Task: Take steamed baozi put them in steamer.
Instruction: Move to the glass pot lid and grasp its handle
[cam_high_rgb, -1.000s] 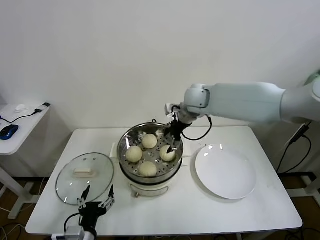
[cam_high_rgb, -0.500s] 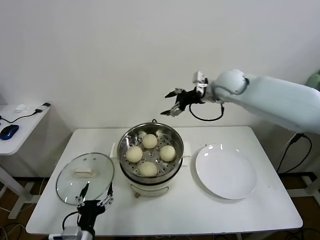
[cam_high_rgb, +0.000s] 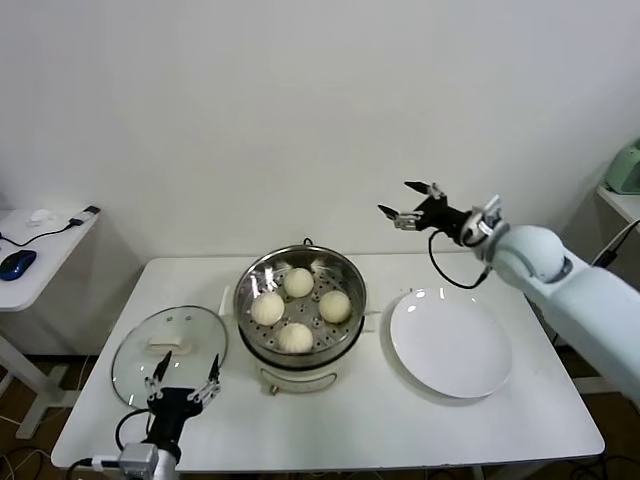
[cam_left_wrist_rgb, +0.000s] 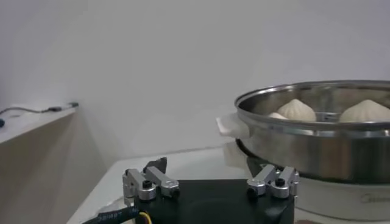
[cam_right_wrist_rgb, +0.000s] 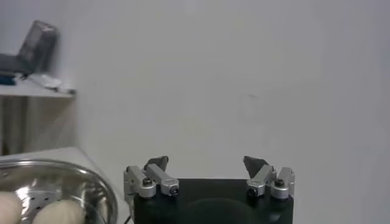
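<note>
right gripper (cam_high_rgb: 413, 203): fingers spread, nothing between them; raised at right-centre of the head view, above the table and between steamer and plate, pointing left.
left gripper (cam_high_rgb: 184, 377): fingers spread, empty; low at bottom left, at the near edge of the lid (cam_high_rgb: 170, 355), moving slowly.
baozi (cam_high_rgb: 298, 310): four, all on the perforated tray, grouped in the middle, small gaps between them.
steamer (cam_high_rgb: 300, 268): centre of frame on its white base, uncovered.
plate (cam_high_rgb: 450, 345): right of the steamer, bare.
status: loading looks finished, judging by the four inside and none on the plate.
risk 1: right arm sweeping low on its way out could clip the steamer rim or nudge the plate.
risk 2: if the left gripper goes for the lid, glass may slide on the table (cam_high_rgb: 330, 425); handle is small.
</note>
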